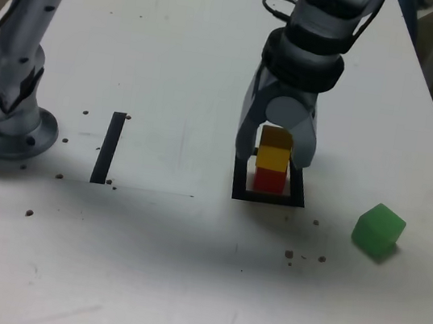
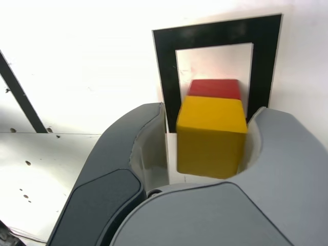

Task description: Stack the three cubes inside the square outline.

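The yellow cube point(image 1: 273, 158) rests on the red cube point(image 1: 269, 183) inside the square outline point(image 1: 239, 191), a black frame on the white table. My gripper point(image 1: 275, 150) straddles the yellow cube from above. In the wrist view the yellow cube point(image 2: 211, 136) sits between the grey fingers point(image 2: 128, 148); a thin gap shows on one side, so the gripper point(image 2: 210, 113) is open. The red cube point(image 2: 215, 88) peeks out beneath it, within the square outline point(image 2: 166, 66). The green cube point(image 1: 378, 229) lies alone, toward the exterior view's right of the outline.
A straight black strip point(image 1: 109, 146) lies toward the exterior view's left of the outline, and it also shows in the wrist view point(image 2: 20, 95). The arm's base point(image 1: 2, 126) is bolted at the far left. Small dark specks dot the table point(image 1: 184, 271).
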Controlling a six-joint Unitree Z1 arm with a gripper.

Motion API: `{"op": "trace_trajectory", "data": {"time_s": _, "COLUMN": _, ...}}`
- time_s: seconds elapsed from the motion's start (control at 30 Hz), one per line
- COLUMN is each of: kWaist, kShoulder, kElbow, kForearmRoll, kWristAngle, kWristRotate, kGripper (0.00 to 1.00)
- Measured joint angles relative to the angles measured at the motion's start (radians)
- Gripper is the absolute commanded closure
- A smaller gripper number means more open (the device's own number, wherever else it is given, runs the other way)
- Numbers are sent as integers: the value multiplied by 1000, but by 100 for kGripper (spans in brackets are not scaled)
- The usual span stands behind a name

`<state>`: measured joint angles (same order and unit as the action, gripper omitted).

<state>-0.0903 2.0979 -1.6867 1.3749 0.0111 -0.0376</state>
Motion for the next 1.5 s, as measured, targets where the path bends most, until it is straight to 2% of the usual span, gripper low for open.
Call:
{"op": "trace_trajectory", "data": {"time_s": 0.33, "kWaist": -3, "kShoulder": -15, "kElbow": 2, "kForearmRoll": 3, "kWristAngle": 9, "kWristRotate": -1, "kGripper": 0}}
{"op": "trace_trajectory", "data": {"time_s": 0.57, "kWaist": -47, "kShoulder": -83, "kElbow": -11, "kForearmRoll": -3, "kWristAngle": 19, "kWristRotate": 0, "kGripper": 0}}
{"op": "trace_trajectory", "data": {"time_s": 0.83, "kWaist": -80, "kShoulder": -104, "kElbow": -140, "kForearmRoll": 164, "kWristAngle": 59, "kWristRotate": 29, "kGripper": 0}}
{"op": "trace_trajectory", "data": {"time_s": 1.17, "kWaist": -111, "kShoulder": 17, "kElbow": -288, "kForearmRoll": 188, "kWristAngle": 63, "kWristRotate": 198, "kGripper": 0}}
{"op": "trace_trajectory", "data": {"time_s": 1.3, "kWaist": -147, "kShoulder": 67, "kElbow": -359, "kForearmRoll": 188, "kWristAngle": 94, "kWristRotate": 247, "kGripper": 0}}
{"op": "trace_trajectory", "data": {"time_s": 1.5, "kWaist": -156, "kShoulder": 116, "kElbow": -409, "kForearmRoll": 186, "kWristAngle": 102, "kWristRotate": 294, "kGripper": 0}}
